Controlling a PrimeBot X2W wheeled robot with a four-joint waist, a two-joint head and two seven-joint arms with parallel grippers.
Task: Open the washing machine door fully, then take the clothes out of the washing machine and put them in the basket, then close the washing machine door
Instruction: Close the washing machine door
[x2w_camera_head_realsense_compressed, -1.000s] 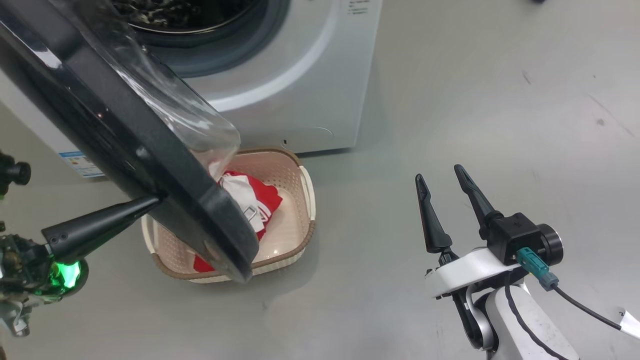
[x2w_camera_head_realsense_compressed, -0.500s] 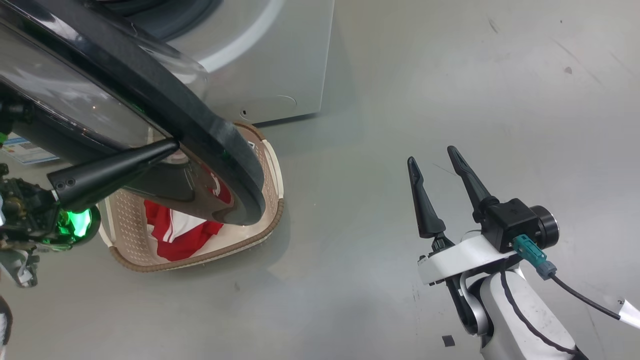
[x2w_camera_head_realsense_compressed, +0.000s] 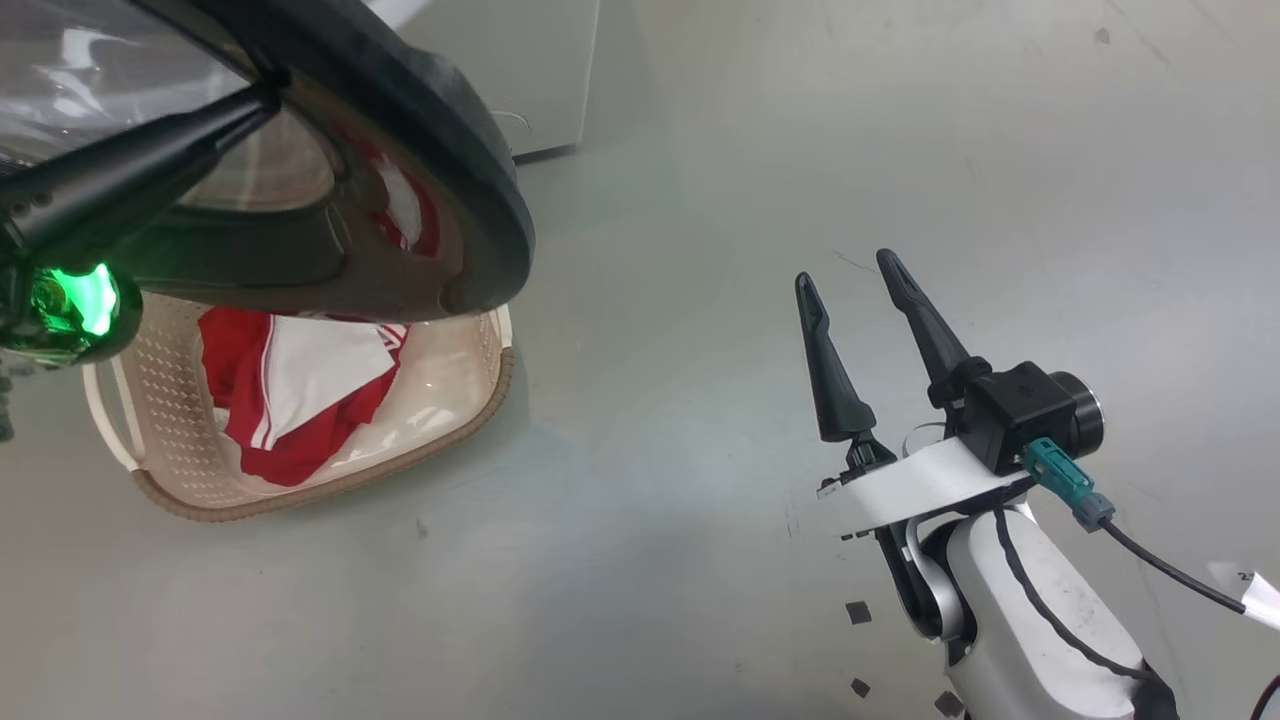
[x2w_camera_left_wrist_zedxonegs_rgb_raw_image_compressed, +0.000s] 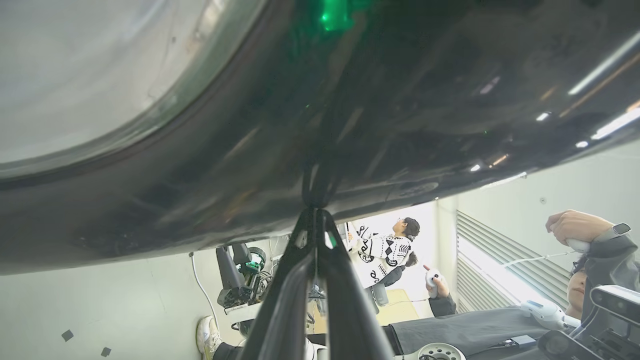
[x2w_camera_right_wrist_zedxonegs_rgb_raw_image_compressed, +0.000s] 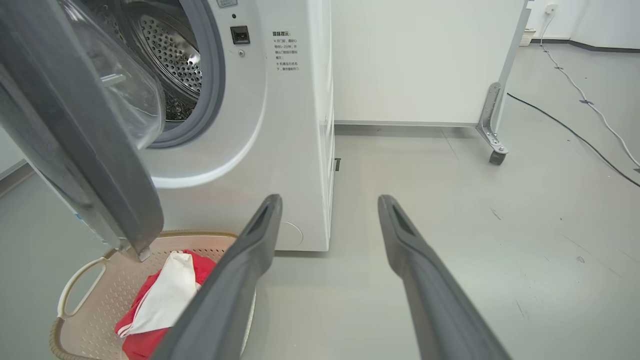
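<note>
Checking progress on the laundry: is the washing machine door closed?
No, the door stands swung out from the washing machine, leaving its steel drum exposed.

Beyond the right gripper (x2w_camera_right_wrist_zedxonegs_rgb_raw_image_compressed: 330, 200) stands a white wheeled partition (x2w_camera_right_wrist_zedxonegs_rgb_raw_image_compressed: 425, 60), with cables (x2w_camera_right_wrist_zedxonegs_rgb_raw_image_compressed: 575, 135) trailing over the grey floor (x2w_camera_right_wrist_zedxonegs_rgb_raw_image_compressed: 550, 225) rightwards.

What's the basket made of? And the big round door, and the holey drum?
The basket looks like cream plastic, dotted with moulded holes; its brown rim only looks woven. The washing machine door seems glossy black plastic, showing reflections, around a clear bowl, maybe glass. The drum looks like shiny perforated steel.
</note>
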